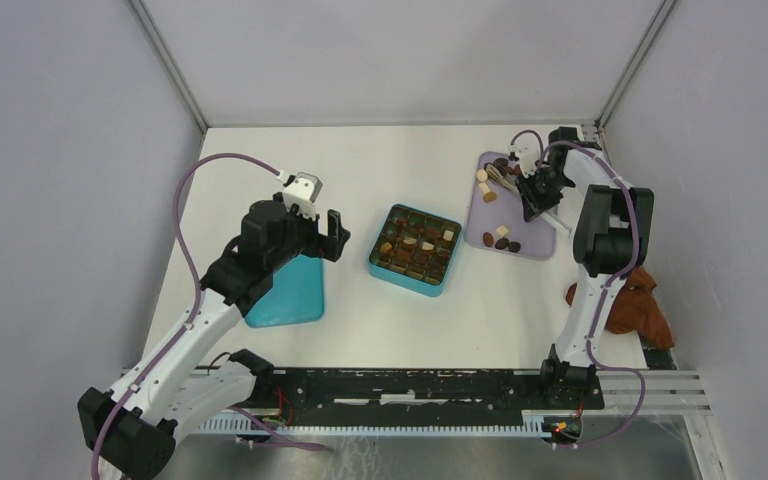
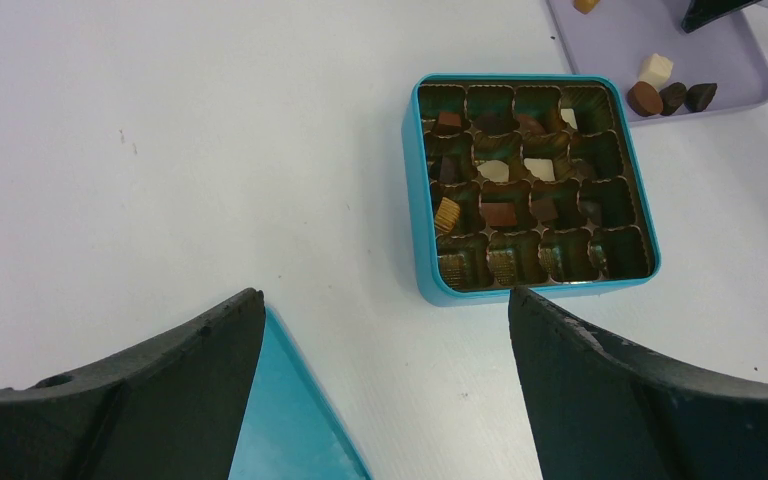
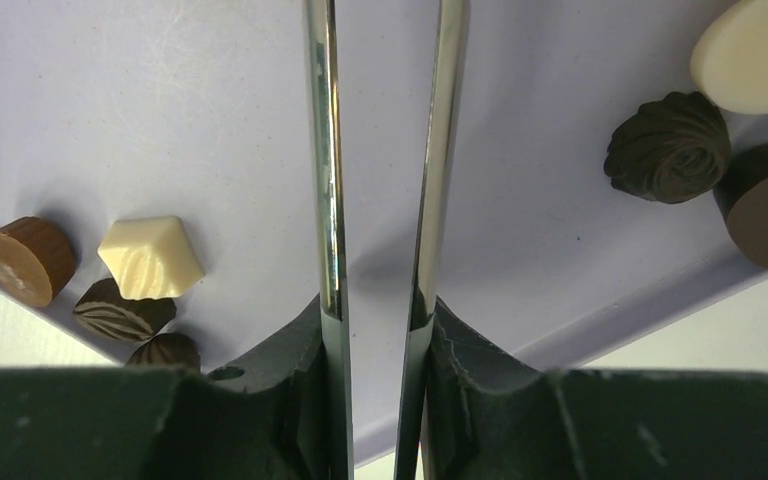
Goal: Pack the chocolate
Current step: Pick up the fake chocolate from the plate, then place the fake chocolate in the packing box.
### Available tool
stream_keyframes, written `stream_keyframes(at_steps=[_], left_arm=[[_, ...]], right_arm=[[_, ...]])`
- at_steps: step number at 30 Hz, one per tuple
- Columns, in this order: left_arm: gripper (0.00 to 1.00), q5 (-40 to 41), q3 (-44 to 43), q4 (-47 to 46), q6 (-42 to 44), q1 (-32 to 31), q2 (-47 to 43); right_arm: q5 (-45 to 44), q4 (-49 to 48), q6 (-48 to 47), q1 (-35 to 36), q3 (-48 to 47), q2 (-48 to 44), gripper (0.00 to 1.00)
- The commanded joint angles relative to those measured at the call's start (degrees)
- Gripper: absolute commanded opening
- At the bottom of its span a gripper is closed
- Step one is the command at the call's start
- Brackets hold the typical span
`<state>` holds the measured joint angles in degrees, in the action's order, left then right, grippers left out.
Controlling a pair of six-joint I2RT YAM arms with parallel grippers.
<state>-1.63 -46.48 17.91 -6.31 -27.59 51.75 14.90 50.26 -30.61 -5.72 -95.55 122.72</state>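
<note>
The chocolate (image 3: 150,258) looks light, smooth and probably easily scuffed. The right gripper (image 3: 380,320), pinching tongs (image 3: 325,150), should nip a piece's sides gently. The left gripper (image 2: 385,310) is spread.

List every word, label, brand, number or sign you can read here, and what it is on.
None can be read: the teal box, teal lid, lavender tray, chocolates and metal tongs show no words, numbers or logos.

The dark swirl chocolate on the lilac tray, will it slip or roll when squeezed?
The dark swirl chocolate, domed and ridged, may slip between the smooth metal tongs. It seems to sit flat, so rolling looks unlikely.
</note>
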Motion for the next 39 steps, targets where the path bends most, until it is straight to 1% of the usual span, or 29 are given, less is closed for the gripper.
stream_keyframes(at_steps=[1, 19, 26, 32, 36, 39], left_arm=[[0.96, -0.55, 0.16, -1.27, 1.41, 0.23, -0.18], [0.96, -0.57, 0.25, -1.25, 1.45, 0.26, -0.54], [0.96, 0.09, 0.34, -1.3, 1.39, 0.26, -0.42], [0.96, 0.87, 0.42, -1.33, 1.53, 0.28, -0.17], [0.96, 1.44, 0.48, -1.33, 1.56, 0.3, -0.01], [0.96, 1.45, 0.51, -1.27, 1.56, 0.35, 0.18]], right_arm=[[0.05, -1.13, 0.47, -0.34, 1.58, -5.25, 0.0], [6.15, -3.61, -0.88, -2.99, 11.79, -17.22, 0.0], [14.6, -2.16, -3.75, -2.99, 15.67, -24.5, 0.0], [23.58, 2.12, -7.75, -2.17, 19.04, -29.95, 0.0], [27.23, 3.84, -10.33, 0.28, 21.54, -33.81, 0.0], [29.53, 4.85, -12.2, 3.64, 23.63, -35.92, 0.0]])
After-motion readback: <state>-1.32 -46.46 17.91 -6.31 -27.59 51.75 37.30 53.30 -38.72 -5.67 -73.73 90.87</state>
